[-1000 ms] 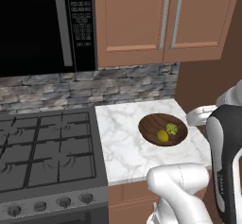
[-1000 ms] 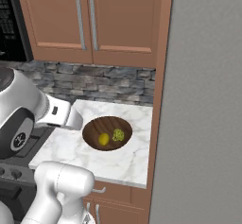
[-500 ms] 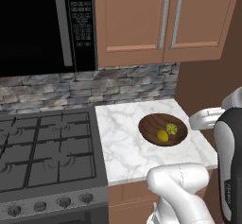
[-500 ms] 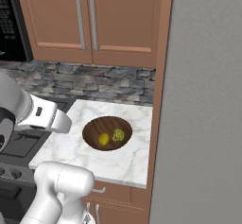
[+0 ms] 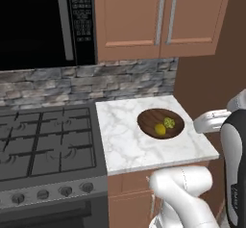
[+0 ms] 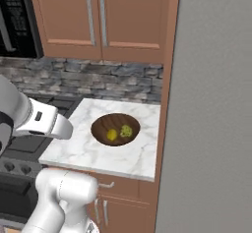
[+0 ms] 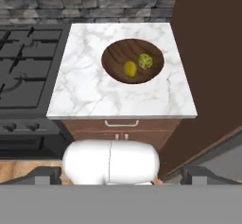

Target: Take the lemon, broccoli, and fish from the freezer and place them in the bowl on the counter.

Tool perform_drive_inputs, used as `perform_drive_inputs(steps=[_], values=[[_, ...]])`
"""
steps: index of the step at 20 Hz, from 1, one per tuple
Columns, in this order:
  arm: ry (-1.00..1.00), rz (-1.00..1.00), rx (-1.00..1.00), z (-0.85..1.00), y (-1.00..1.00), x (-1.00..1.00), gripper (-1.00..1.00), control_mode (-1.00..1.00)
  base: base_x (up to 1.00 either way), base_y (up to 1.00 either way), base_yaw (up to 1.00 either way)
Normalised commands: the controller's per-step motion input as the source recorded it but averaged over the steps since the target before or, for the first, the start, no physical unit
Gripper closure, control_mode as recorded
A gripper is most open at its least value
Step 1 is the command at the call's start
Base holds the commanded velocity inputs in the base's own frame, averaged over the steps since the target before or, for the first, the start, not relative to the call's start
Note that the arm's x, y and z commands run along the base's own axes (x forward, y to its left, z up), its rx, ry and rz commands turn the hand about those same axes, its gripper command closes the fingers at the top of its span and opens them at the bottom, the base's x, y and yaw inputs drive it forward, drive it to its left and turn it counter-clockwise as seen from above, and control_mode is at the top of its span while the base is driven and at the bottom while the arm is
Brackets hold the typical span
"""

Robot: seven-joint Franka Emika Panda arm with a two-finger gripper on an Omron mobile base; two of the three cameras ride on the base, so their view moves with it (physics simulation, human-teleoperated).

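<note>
Jaws were set fully apart, with nothing held between them; the 2 dark fingertips (image 7: pixel 45 173) were seen at opposite lower corners of the hand view, and the gripper (image 7: pixel 121 176) was positioned well above and in front of the counter (image 7: pixel 85 90).

The bowl (image 7: pixel 113 55) was placed on the counter, toward its back right part, near the brown side panel. Inside the bowl, the lemon (image 7: pixel 130 68) and the broccoli (image 7: pixel 145 61) were located side by side, close together; whether they touched could not be determined. In the left base view the lemon (image 5: pixel 160 129) was seen nearer the front of the bowl (image 5: pixel 146 119), with the broccoli (image 5: pixel 169 122) just behind and to its right. In the right base view the lemon (image 6: pixel 112 135) was seen left of the broccoli (image 6: pixel 126 131), both within the bowl (image 6: pixel 103 124).

The freezer (image 6: pixel 216 109) was seen as a flat grey surface along the right side of the right base view, directly beside the counter (image 6: pixel 93 151). The stove (image 5: pixel 43 140) adjoined the counter (image 5: pixel 125 140) on its left. 2 cabinet doors (image 5: pixel 163 18) were mounted above the counter.
</note>
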Motion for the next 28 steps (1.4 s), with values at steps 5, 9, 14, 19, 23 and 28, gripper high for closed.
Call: perform_drive_inputs(steps=[5, 9, 14, 19, 23, 28], values=[[0.0, 0.0, 0.0, 0.0, 0.0, 0.0, -1.0, 1.0, -1.0, 0.0, 0.0], [0.0, 0.0, 0.0, 0.0, 0.0, 0.0, -1.0, 1.0, -1.0, 0.0, 0.0], [0.0, 0.0, 0.0, 0.0, 0.0, 0.0, -1.0, 1.0, -1.0, 0.0, 0.0], [0.0, 0.0, 0.0, 0.0, 0.0, 0.0, -1.0, 1.0, -0.89, 0.01, 0.0], [0.0, 0.0, 0.0, 0.0, 0.0, 0.0, -1.0, 1.0, -0.05, -0.39, -0.01], [0.0, 0.0, 0.0, 0.0, 0.0, 0.0, -1.0, 1.0, 0.01, -0.62, 0.0]])
